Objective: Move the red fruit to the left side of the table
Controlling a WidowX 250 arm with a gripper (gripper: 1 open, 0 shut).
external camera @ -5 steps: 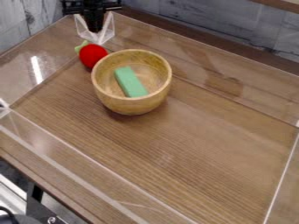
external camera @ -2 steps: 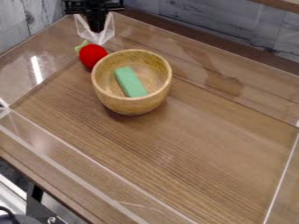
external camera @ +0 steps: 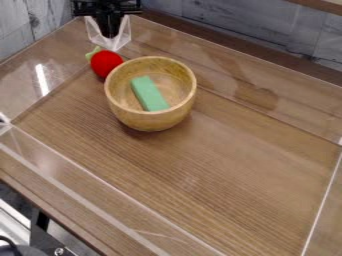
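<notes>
Camera, end effector (external camera: 107, 40) above red fruit (external camera: 104, 64)

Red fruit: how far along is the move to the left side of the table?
Nearly done, it seems. The red fruit sits on the table by the left wall, beside the wooden bowl holding the green block. The hand hovers right above the fruit; its grip is unclear. Left: pulling away.
</notes>
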